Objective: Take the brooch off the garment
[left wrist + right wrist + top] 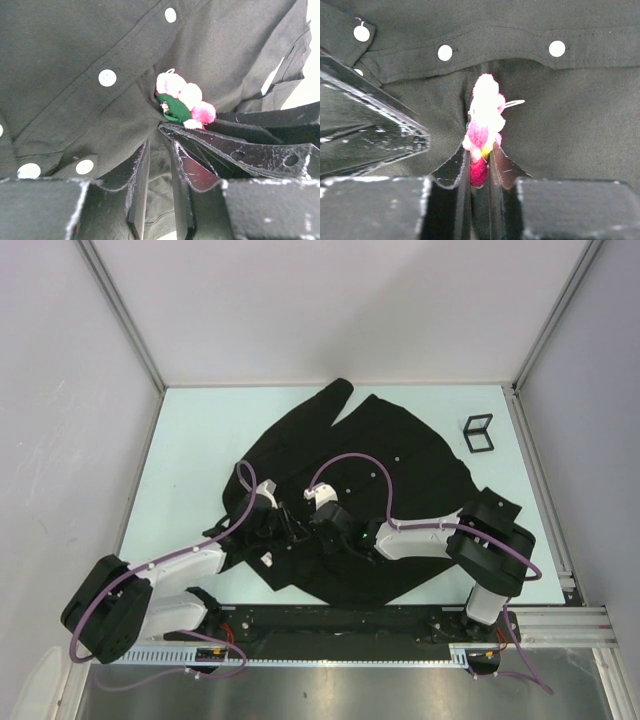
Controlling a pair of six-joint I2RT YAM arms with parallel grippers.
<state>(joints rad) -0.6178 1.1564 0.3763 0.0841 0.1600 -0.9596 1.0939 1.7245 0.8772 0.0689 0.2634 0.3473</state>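
Note:
The garment [380,455], a black button-up shirt with white buttons [107,77], lies spread on the table. The brooch [484,122], a fluffy pink, white and red flower with a yellow spot and a green part [175,107], sits on the shirt front below the button row. My right gripper [480,157] is shut on the brooch's lower red tuft. My left gripper [160,146] is part open and empty, just beside the brooch [182,100]. In the top view both grippers meet, left [272,522] and right [306,524], and the brooch is hidden.
A small black open frame [479,433] stands at the back right on the pale green table [200,440]. White walls close the back and sides. The right gripper's fingers [250,145] crowd next to the left's.

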